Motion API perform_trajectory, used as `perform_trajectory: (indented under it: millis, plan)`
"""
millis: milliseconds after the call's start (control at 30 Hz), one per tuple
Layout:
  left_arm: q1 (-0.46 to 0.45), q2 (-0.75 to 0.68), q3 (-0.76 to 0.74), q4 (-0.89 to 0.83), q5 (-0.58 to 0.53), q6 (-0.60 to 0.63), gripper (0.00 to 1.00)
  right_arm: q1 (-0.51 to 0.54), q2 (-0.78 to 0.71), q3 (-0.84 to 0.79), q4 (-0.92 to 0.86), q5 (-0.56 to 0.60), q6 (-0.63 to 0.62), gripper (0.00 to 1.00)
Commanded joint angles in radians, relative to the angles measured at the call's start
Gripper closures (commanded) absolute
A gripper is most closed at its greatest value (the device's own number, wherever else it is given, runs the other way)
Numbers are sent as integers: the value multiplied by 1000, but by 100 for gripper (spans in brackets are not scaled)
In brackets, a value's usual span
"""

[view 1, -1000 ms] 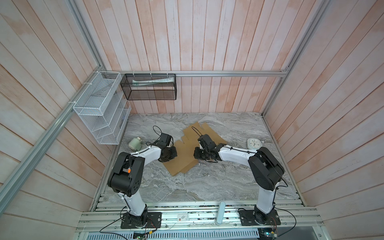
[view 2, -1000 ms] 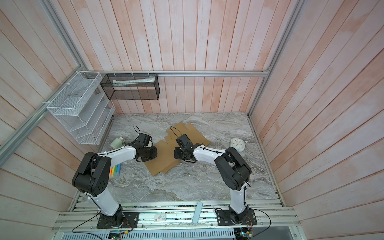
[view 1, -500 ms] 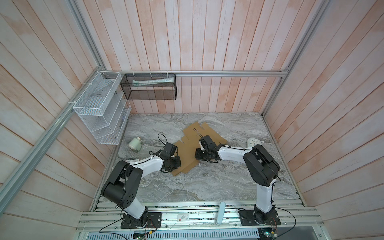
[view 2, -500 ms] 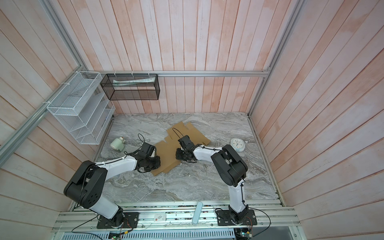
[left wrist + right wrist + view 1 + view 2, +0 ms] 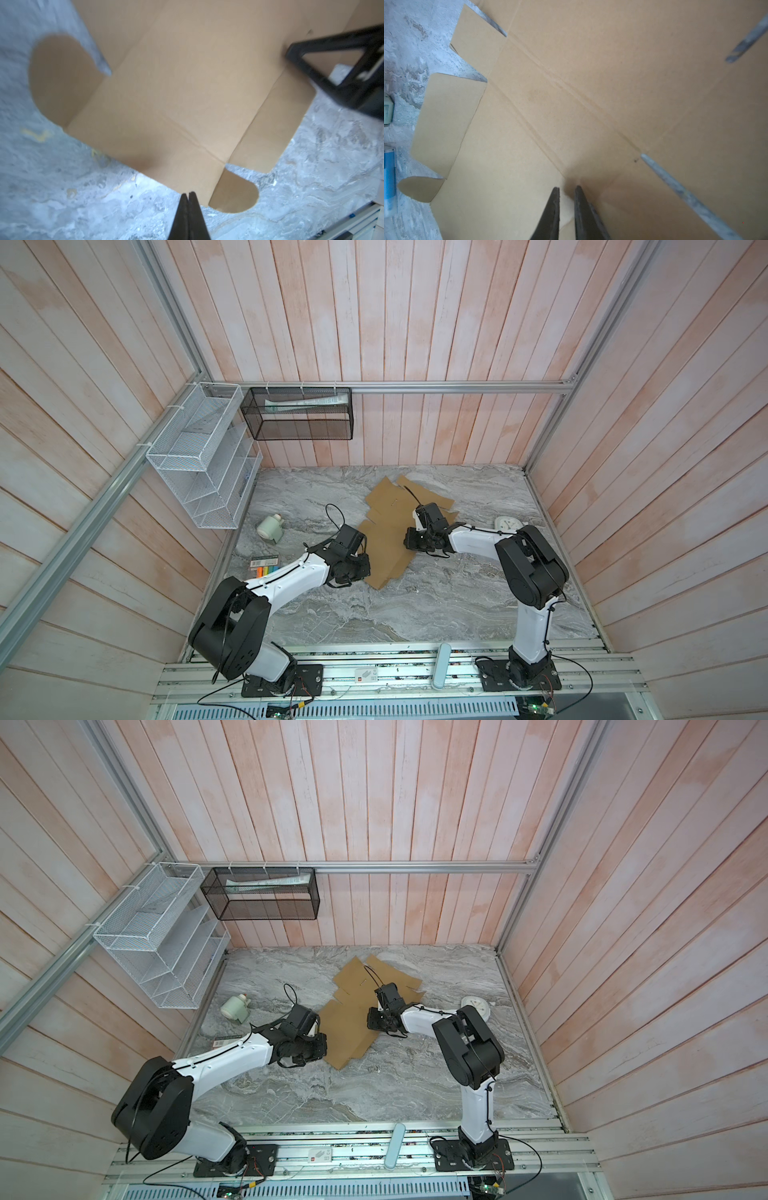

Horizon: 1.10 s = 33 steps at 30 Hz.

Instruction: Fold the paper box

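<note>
The left gripper is pressed together at the near edge of the paper box, laid flat on the marble table, long axis slanted near-left to far-right; the right gripper is held slightly apart upon it

Grey marble-patterned tabletop; the paper box lies unfolded and flat at centre, toward the far side; a pale green bottle sits left; a pack of coloured sticks lies nearer, by the left edge; a white clock lies right.
</note>
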<state>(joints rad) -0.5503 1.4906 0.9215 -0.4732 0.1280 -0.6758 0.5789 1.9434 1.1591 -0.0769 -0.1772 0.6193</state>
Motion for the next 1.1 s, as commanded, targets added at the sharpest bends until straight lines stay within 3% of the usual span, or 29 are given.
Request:
perform_trajectory:
  millis: [0, 233, 433, 533, 733, 833, 1067]
  plan:
    - [61, 28, 117, -38, -44, 73, 100, 24, -63, 2, -57, 32, -15, 83]
    - [174, 229, 384, -69, -22, 190, 100, 105, -92, 17, -34, 45, 51, 82]
    - [248, 399, 585, -109, 23, 254, 100, 140, -3, 92, -14, 26, 85, 82]
    - [283, 463, 651, -109, 46, 262, 91, 149, 49, 136, -13, 13, 86, 82]
    - [325, 570, 776, -99, 82, 299, 59, 156, 107, 176, -41, 11, 73, 82]
    - [333, 613, 844, -110, 92, 318, 49, 157, 118, 165, -47, 7, 71, 82]
    - [336, 708, 969, -146, 112, 354, 44, 175, 103, 79, -18, -31, 66, 82]
